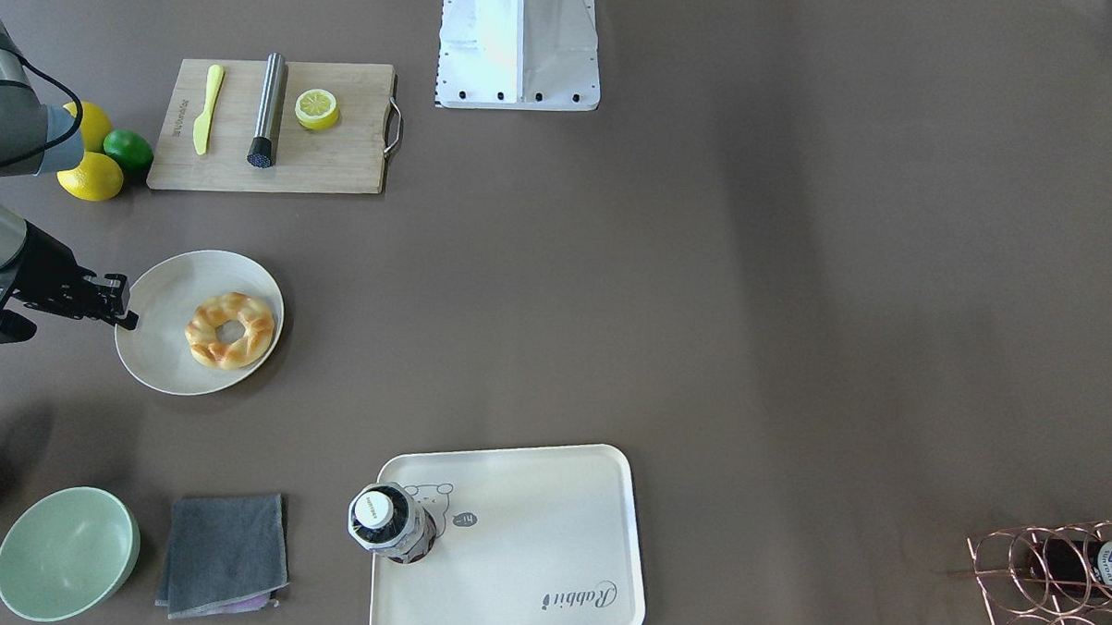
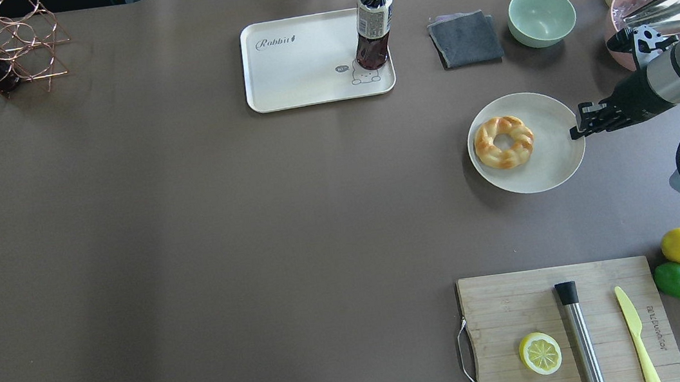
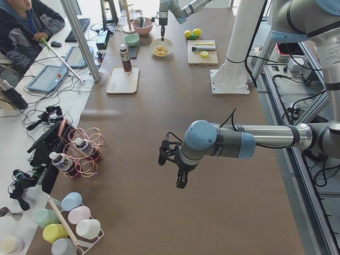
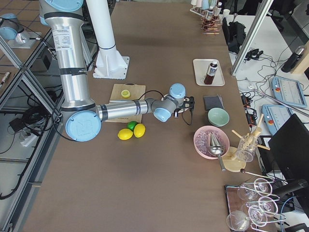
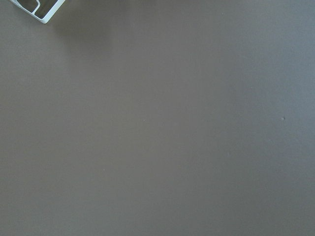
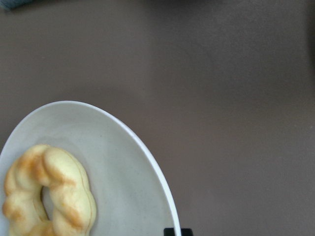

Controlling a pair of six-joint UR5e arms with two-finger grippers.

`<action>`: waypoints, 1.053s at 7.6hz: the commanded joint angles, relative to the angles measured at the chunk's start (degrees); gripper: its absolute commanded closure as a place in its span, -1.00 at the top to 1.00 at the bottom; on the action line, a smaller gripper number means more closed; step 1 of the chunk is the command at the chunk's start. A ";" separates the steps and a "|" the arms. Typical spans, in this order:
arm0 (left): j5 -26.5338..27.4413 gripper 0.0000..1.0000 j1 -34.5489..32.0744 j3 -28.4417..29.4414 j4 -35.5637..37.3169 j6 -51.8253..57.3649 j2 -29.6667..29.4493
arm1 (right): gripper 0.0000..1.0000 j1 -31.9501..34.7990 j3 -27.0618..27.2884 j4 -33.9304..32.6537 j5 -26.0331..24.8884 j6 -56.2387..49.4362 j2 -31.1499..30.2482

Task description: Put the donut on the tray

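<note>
One golden-yellow braided ring donut [image 2: 504, 142] lies on the single round white plate [image 2: 553, 158] near the brown counter's [image 2: 190, 235] right edge. Whether the left gripper [image 3: 181, 183] is apart or together, I cannot tell. At the middle of the far edge, one cream rectangular tray [image 2: 299, 72] carries one dark bottle [image 2: 373, 24]. The right gripper [image 2: 575, 133], fingers together, hovers at the plate's right rim.

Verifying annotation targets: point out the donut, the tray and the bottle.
donut [image 2: 486, 147]: overhead exterior view, left side of the braided ring.
tray [image 2: 299, 69]: overhead exterior view, bare floor of the tray.
bottle [image 2: 372, 21]: overhead exterior view, its label.
</note>
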 commanded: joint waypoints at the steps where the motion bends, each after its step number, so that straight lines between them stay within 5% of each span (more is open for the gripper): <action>1: -5.06 0.93 7.30 -0.46 -0.25 -9.17 -4.72 | -1.00 -1.49 6.08 0.01 0.08 8.44 0.26; 4: -5.61 0.93 22.07 -3.27 -5.69 -35.33 -16.39 | -1.00 -7.28 13.21 -0.17 -2.89 22.06 1.84; 6: -4.74 0.94 34.71 -2.84 -10.33 -58.58 -27.54 | -1.00 -13.60 13.49 -0.60 -9.82 25.42 4.65; 8: 3.55 0.95 45.09 -2.22 -13.09 -76.30 -36.87 | -1.00 -14.95 13.67 -0.78 -10.11 29.29 8.24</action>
